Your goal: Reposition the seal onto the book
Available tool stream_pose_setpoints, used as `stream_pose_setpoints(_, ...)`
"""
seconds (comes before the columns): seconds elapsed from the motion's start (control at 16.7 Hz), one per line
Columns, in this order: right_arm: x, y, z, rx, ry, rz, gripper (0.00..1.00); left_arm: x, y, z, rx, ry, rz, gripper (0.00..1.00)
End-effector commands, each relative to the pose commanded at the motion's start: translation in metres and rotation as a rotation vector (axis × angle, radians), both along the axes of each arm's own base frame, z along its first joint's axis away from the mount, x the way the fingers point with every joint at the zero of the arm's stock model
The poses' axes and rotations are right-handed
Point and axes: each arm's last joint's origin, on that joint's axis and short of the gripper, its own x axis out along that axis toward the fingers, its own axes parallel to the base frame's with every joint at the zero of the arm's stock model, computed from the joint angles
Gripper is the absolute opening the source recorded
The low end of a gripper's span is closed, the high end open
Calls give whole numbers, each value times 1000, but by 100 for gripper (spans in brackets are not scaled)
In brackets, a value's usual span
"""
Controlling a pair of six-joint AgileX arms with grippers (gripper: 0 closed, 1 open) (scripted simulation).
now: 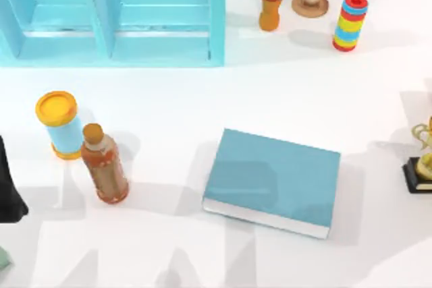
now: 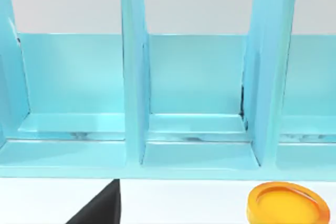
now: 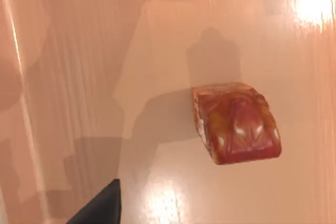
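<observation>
Our left arm (image 1: pixel 10 190) is cut by the top view's left edge, so we see just a dark slab of it and nothing of its fingers. At the right edge, the gold trophy (image 1: pixel 423 156) on its black base is sliced off, leaving roughly half in sight. The light blue shelf unit (image 1: pixel 115 11) runs out past the top and left edges. In the left wrist view, the orange lid (image 2: pixel 287 204) is clipped at the bottom, and 1 dark fingertip (image 2: pixel 102 208) juts in from the lower edge. In the right wrist view, another dark fingertip (image 3: pixel 100 207) is likewise cropped, so we cannot tell the jaws' spacing near the seal (image 3: pixel 236 123).
</observation>
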Motion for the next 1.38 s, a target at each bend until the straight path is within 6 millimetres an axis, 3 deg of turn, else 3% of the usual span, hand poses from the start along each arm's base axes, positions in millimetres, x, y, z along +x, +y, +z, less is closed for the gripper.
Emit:
stream_pose_setpoints(0.3,31,-18,-22,62,195,98,100,0,0,0,0,0,0,100)
stream_pose_setpoints(0.9,33,-18,-32,72,222,117,100,0,0,0,0,0,0,100)
stream_pose_setpoints(1.38,34,-20,-107,73,223,116,100,0,0,0,0,0,0,100)
